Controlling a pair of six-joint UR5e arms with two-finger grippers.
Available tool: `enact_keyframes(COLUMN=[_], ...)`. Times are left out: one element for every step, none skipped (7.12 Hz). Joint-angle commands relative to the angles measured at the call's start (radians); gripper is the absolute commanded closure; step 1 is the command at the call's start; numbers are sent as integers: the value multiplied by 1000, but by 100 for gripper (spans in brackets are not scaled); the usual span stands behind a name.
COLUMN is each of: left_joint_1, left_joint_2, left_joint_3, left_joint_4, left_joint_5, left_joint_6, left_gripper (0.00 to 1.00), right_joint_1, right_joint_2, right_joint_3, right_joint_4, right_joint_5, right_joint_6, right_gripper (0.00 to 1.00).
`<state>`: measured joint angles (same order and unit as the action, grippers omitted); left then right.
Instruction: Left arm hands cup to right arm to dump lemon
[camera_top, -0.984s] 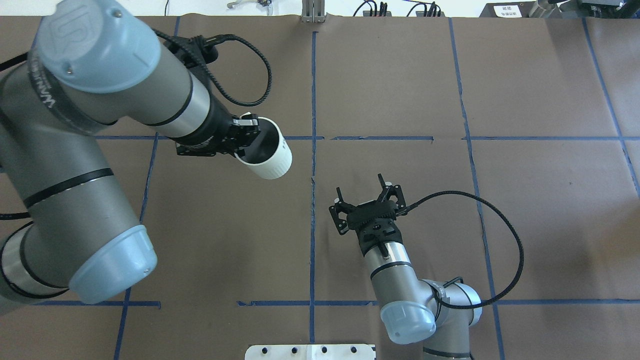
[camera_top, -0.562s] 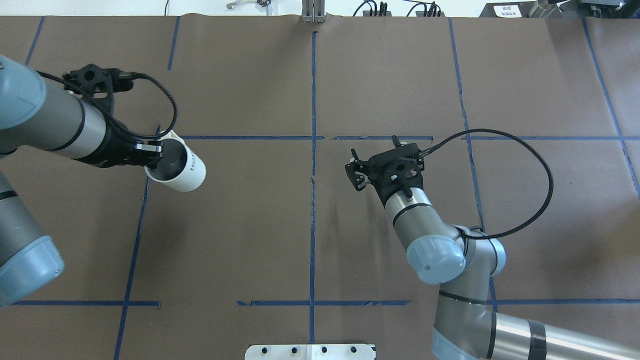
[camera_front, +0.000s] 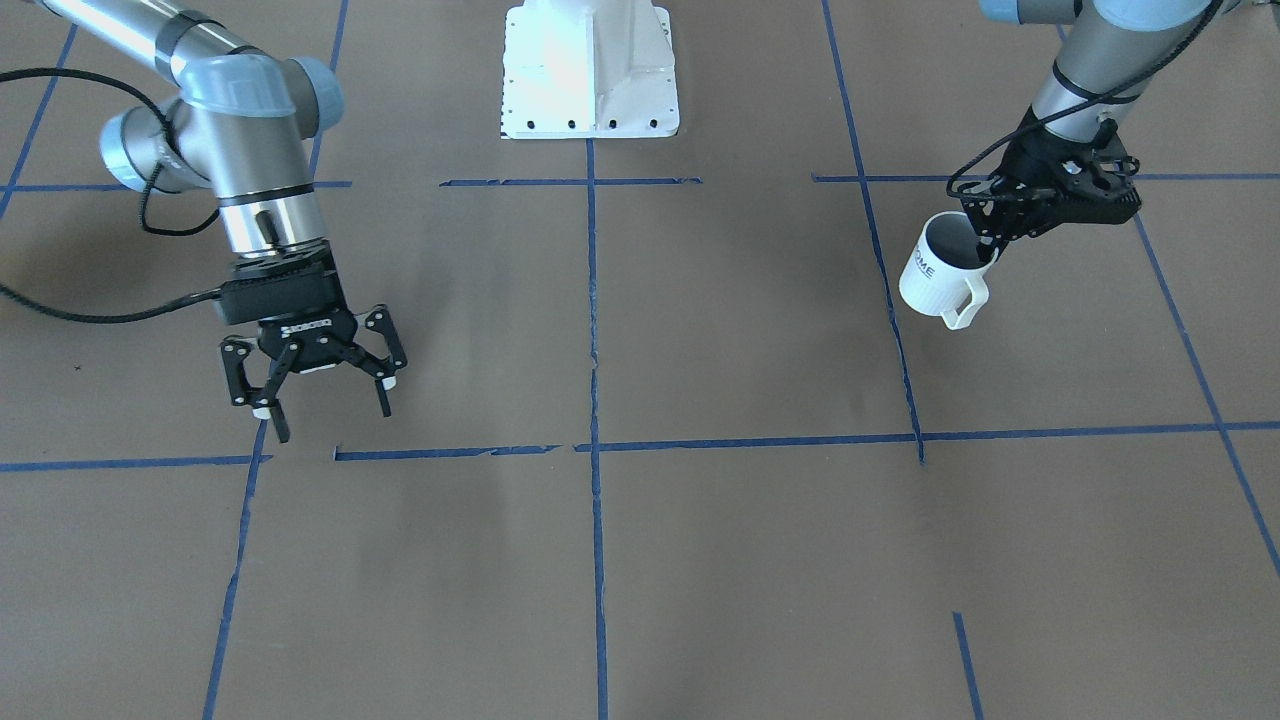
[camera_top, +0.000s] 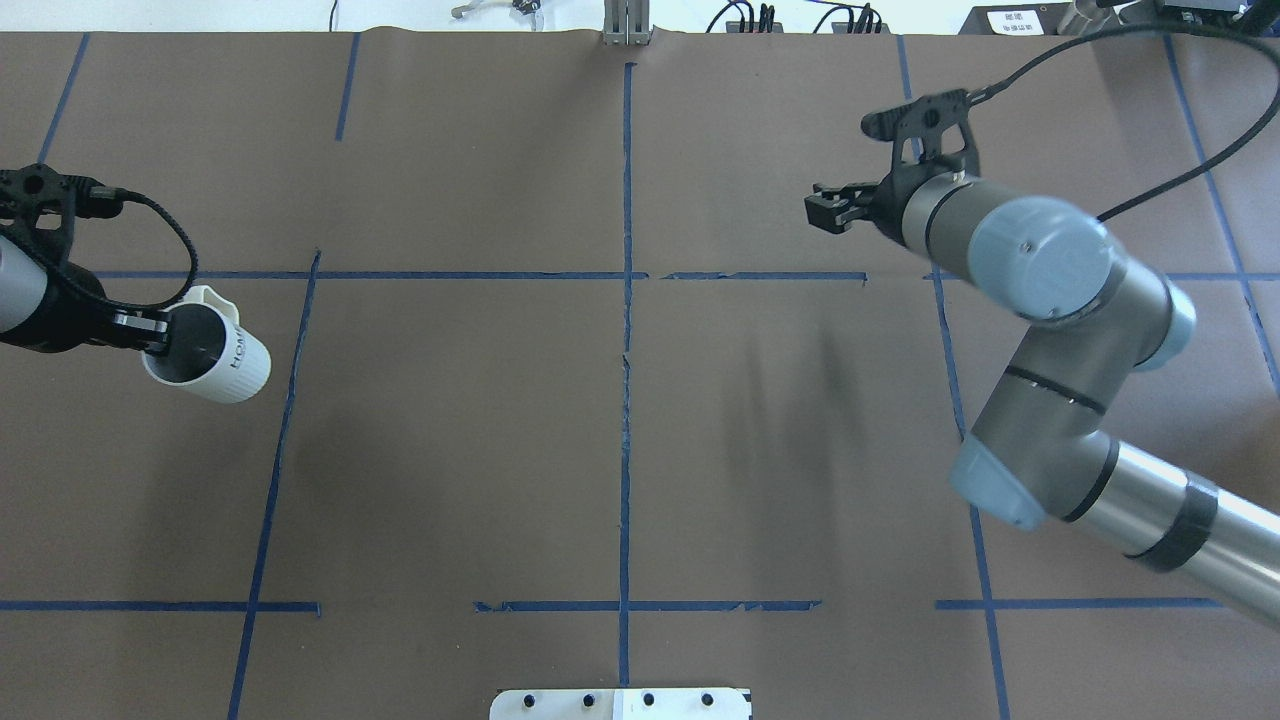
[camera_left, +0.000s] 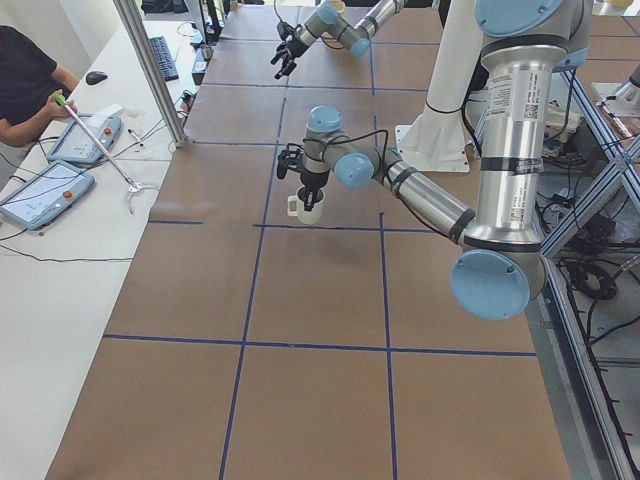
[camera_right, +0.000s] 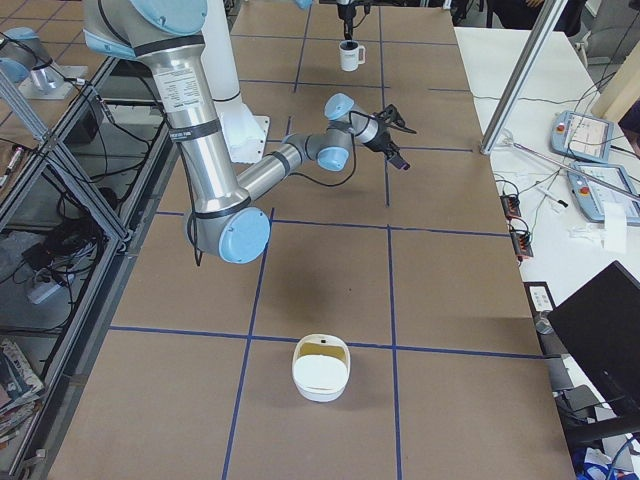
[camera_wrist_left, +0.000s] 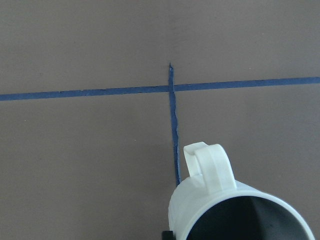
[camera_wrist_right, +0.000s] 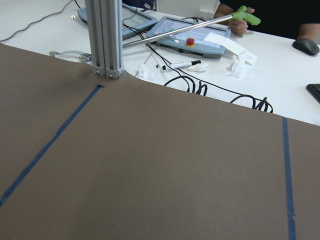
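My left gripper (camera_front: 990, 248) is shut on the rim of the white cup (camera_front: 935, 275), one finger inside it. The cup hangs tilted, low over the table's left part, handle towards the operators' side. It also shows in the overhead view (camera_top: 225, 365), the exterior left view (camera_left: 307, 207) and the left wrist view (camera_wrist_left: 225, 205). Its inside is dark and no lemon shows. My right gripper (camera_front: 325, 415) is open and empty, far away over the table's right part. It also shows in the overhead view (camera_top: 830, 212).
Brown paper with blue tape lines (camera_top: 626, 300) covers the table. The white robot base plate (camera_front: 590, 70) is at the robot's edge. An aluminium post (camera_wrist_right: 104, 37) stands at the far edge. A white bowl (camera_right: 320, 368) sits at the table's right end.
The left arm has swung to the left with the cup, away from the table's middle. The right arm has swung to the right and farther out. The grippers are farther apart.
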<state>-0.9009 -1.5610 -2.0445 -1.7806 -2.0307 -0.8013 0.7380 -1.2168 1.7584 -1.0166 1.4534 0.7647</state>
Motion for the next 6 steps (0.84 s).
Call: enact_keyframes(left_joint_1=[-169, -232, -237, -236, -233, -233], left_joint_2=[35, 35, 58, 68, 72, 73], left_joint_3=[242, 275, 291, 300, 312, 317], left_joint_4=[-182, -178, -184, -189, -191, -198], left_joint_5=[-189, -304, -309, -307, -307, -306], left_joint_6=[236, 247, 249, 255, 258, 260], left_gripper=[100, 100, 100, 97, 95, 89], right_joint_1=[145, 194, 262, 274, 279, 290], right_joint_2=[-121, -198, -236, -251, -271, -282], right_joint_3=[112, 146, 156, 174, 174, 177], right_joint_4=[-117, -119, -116, -117, -119, -117], right_joint_5=[249, 345, 446, 472, 517, 530], right_joint_6=[-71, -93, -117, -122, -124, -133], right_gripper=[0, 0, 0, 0, 0, 0])
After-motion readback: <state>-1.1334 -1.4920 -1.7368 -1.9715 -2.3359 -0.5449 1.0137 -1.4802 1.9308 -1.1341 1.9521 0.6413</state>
